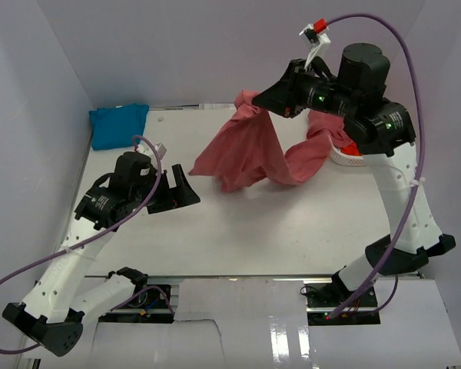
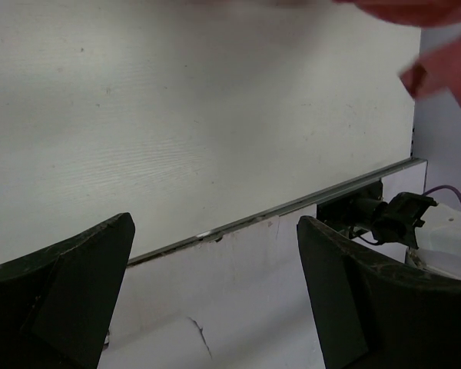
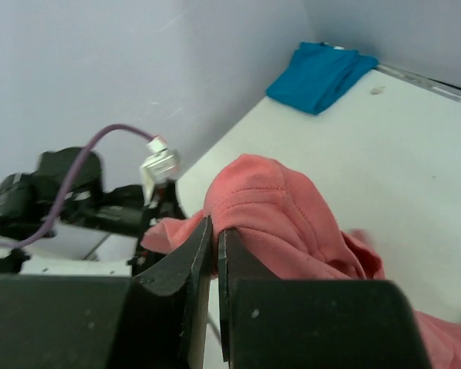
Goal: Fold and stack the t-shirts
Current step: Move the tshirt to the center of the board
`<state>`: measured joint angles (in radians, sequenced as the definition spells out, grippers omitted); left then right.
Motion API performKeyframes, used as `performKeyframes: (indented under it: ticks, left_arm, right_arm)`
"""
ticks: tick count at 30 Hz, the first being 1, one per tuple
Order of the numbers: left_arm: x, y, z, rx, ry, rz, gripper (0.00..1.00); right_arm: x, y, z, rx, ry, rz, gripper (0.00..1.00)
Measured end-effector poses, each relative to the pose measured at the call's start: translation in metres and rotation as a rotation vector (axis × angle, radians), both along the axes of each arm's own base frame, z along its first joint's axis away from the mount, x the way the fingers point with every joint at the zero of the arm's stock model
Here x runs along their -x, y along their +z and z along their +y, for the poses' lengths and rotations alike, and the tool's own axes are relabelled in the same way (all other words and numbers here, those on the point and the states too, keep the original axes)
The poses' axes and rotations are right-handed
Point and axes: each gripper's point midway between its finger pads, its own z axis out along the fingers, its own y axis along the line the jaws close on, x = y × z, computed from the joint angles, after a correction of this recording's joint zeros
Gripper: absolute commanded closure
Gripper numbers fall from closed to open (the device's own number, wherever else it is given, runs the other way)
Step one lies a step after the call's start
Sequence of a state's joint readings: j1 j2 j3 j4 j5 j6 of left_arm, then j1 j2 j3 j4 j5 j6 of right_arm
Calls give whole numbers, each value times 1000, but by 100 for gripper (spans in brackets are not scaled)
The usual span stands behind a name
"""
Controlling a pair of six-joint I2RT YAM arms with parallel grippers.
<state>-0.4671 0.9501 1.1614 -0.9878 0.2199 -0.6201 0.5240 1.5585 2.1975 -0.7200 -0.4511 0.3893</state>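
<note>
A dusty rose-red t-shirt (image 1: 246, 150) hangs from my right gripper (image 1: 255, 101) above the far middle of the table, its lower part trailing on the surface and back toward the basket. The right wrist view shows the jaws (image 3: 215, 231) shut on a hem of that shirt (image 3: 269, 200). A folded turquoise t-shirt (image 1: 117, 124) lies at the far left corner and shows in the right wrist view (image 3: 319, 73) too. My left gripper (image 1: 180, 188) is open and empty, well above the table left of the hanging shirt. A corner of red cloth (image 2: 446, 61) shows in the left wrist view.
A white basket (image 1: 347, 156) with something orange-red inside sits at the far right, mostly hidden behind my right arm. White walls close in the left, back and right sides. The table's near edge (image 2: 276, 207) runs ahead of the left gripper.
</note>
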Motion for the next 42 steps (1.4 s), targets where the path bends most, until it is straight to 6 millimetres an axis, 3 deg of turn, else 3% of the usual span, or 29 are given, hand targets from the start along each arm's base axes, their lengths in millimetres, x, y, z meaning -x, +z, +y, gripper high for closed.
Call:
performKeyframes:
  ticks: [3,6,8,12,15,20,23,27,30,32,37,39,40,41,42]
  left_arm:
    - [1,0,5,-15,15,-6,2]
    - [2,-3,10,-32,36,2,2]
    - [2,-4,12,-41,53,7,2]
    - [0,-5,18,-66,91,15,2]
    - [-4,0,22,-78,116,0,2]
    - [-6,0,27,-98,141,2,2]
    - [-5,-2,28,-102,148,15,2]
    - [-2,-5,28,-103,156,34,2]
    - [-1,-7,29,-103,161,47,2]
    - [0,-8,29,-101,165,52,2]
    - [3,-15,30,-105,172,76,2]
    - [6,-20,30,-109,172,92,2]
    - [7,-22,31,-113,172,100,2]
    - [7,-23,31,-115,172,104,2]
    - [7,-23,31,-115,171,105,2]
  right_arm:
    - [42,21,-7,-46,68,-7,92]
    - [87,16,-21,-70,123,19,92]
    - [112,-4,-32,-72,147,64,92]
    - [144,-70,-44,-36,169,224,92]
    - [145,-117,-46,24,145,353,92]
    - [126,-169,-51,158,36,491,92]
    - [114,-201,-61,270,-48,553,92]
    - [98,-265,-81,481,-184,690,92]
    - [102,-320,-112,673,-306,814,92]
    - [110,-344,-138,778,-386,876,92]
    - [111,-366,-195,860,-591,965,92]
    - [111,-367,-207,866,-636,969,75]
    - [111,-367,-210,877,-648,964,62]
    - [111,-368,-213,886,-659,962,29]
    - [112,-368,-216,899,-670,962,11]
